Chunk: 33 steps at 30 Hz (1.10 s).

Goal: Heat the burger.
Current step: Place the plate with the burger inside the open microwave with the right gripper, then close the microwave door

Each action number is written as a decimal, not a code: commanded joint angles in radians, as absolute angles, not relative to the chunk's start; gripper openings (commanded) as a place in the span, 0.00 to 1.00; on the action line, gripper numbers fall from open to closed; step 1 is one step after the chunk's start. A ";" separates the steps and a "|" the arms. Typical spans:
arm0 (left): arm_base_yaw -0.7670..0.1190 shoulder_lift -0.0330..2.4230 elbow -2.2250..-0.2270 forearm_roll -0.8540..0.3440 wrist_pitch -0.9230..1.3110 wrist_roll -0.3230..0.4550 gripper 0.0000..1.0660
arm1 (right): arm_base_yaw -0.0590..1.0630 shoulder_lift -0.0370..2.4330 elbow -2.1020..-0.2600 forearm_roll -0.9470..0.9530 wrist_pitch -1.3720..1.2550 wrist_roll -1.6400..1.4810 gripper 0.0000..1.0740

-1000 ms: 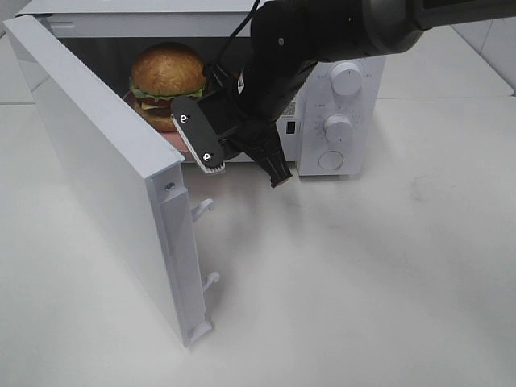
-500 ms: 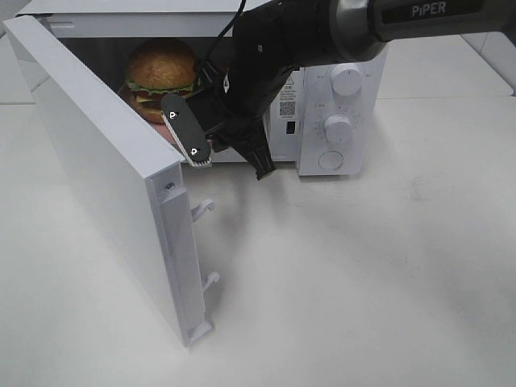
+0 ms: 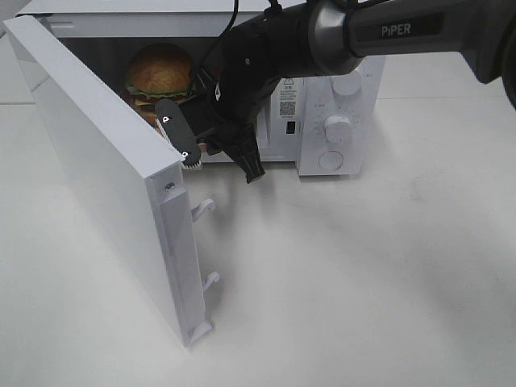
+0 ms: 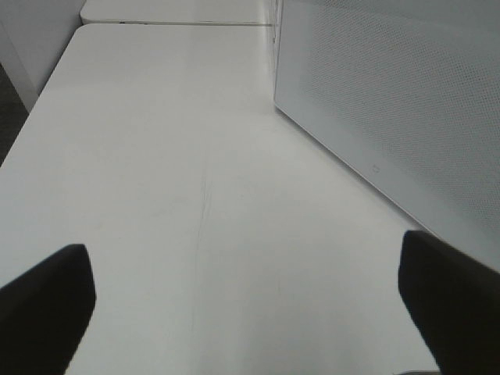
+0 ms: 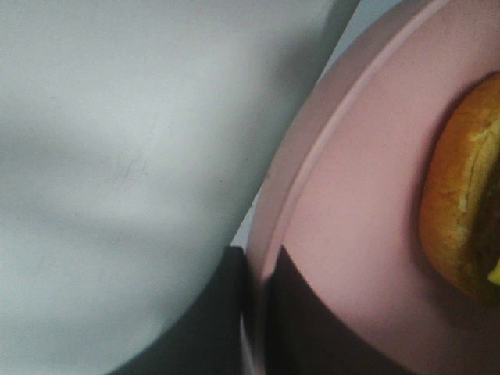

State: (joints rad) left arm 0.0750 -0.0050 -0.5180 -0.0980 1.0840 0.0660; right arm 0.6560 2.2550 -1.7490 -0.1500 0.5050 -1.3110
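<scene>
A white microwave (image 3: 363, 113) stands on the white table (image 3: 387, 266), set just behind the right gripper (image 3: 203, 145). Its door (image 3: 97, 153) hangs wide open, jutting forward over the table close beside that gripper. The left gripper (image 4: 250, 293) hovers over the same table on the door's other side, with the dotted door near it.

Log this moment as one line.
right gripper: shut on plate rim | burger: on plate, inside microwave | door: open | left gripper: open, over table
</scene>
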 commanded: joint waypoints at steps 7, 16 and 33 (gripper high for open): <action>0.076 -0.010 -0.518 -0.099 1.072 0.064 0.92 | 0.654 2.267 -1.774 -0.167 0.418 -1.291 0.02; 0.076 -0.010 -0.518 -0.099 1.072 0.064 0.92 | 0.654 2.270 -1.774 -0.171 0.387 -1.223 0.19; 0.076 -0.010 -0.518 -0.099 1.072 0.064 0.92 | 0.654 2.223 -1.702 -0.164 0.367 -1.168 0.44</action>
